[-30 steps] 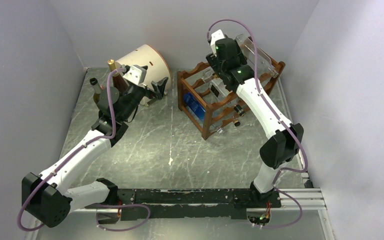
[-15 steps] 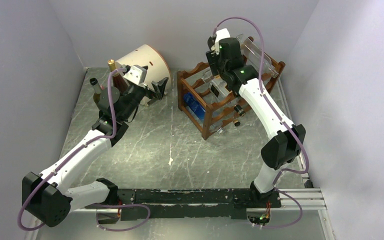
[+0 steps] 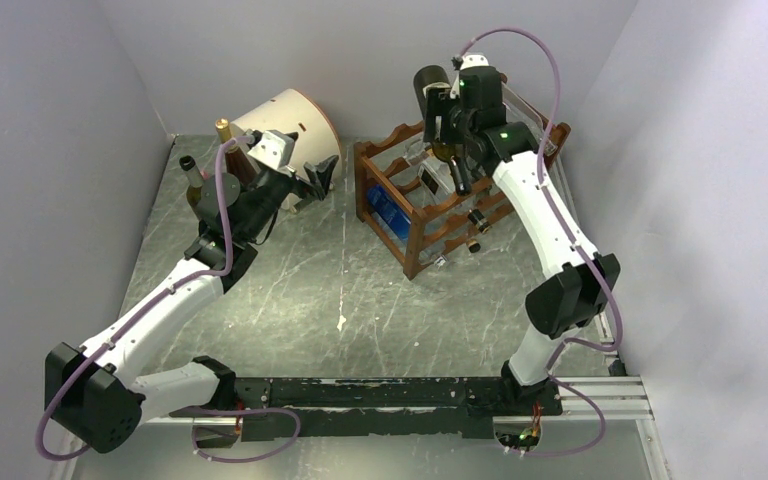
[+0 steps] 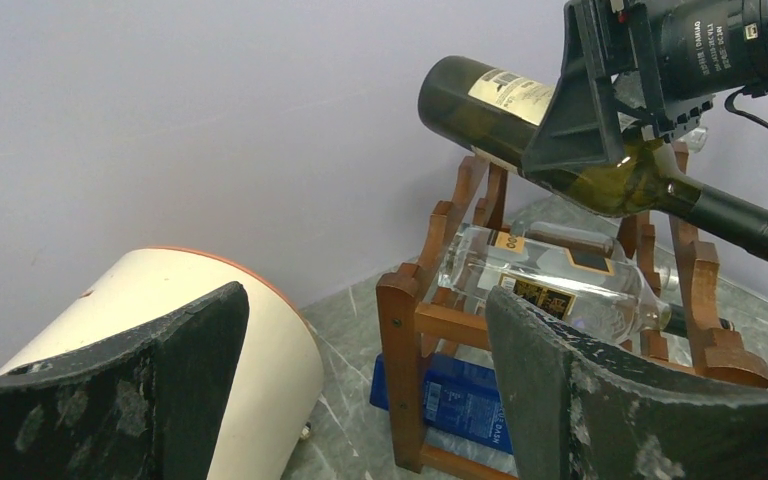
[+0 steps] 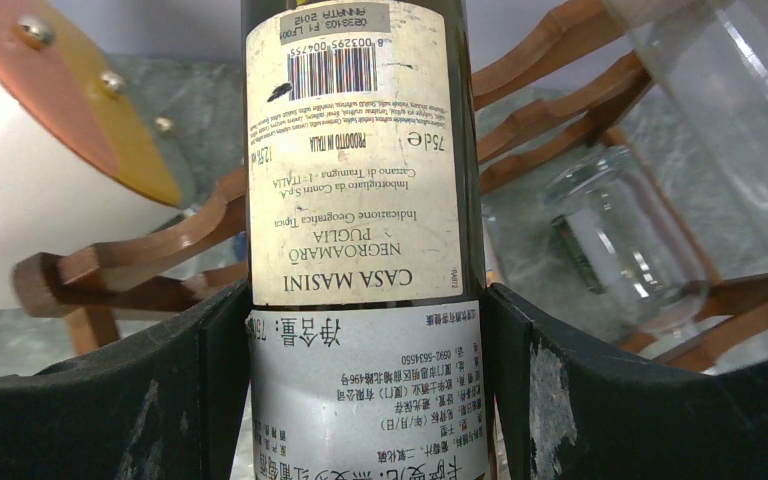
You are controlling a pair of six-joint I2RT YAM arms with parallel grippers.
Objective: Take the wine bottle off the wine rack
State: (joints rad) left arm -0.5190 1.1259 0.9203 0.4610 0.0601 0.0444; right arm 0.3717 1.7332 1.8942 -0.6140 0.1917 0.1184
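A dark green wine bottle (image 3: 430,90) with a pale label hangs in the air above the wine rack (image 3: 415,240), tilted, neck pointing down toward the near side. My right gripper (image 3: 450,120) is shut on the bottle's body; in the right wrist view the labelled bottle (image 5: 360,200) fills the gap between both pads of that gripper (image 5: 360,400). From the left wrist, the bottle (image 4: 500,95) floats free above the reddish-brown rack (image 4: 400,330). My left gripper (image 3: 315,180) hovers open and empty left of the rack, beside the cream drum.
A cream drum (image 3: 290,115) lies at the back left. Two upright bottles (image 3: 192,175) stand behind the left arm. A clear bottle (image 4: 550,280) lies in the rack over a blue box (image 4: 460,400). Another clear bottle (image 3: 520,110) rests on the rack's far side.
The right arm has shifted slightly, turning the dark bottle above the rack's top rails. The left arm has not moved.
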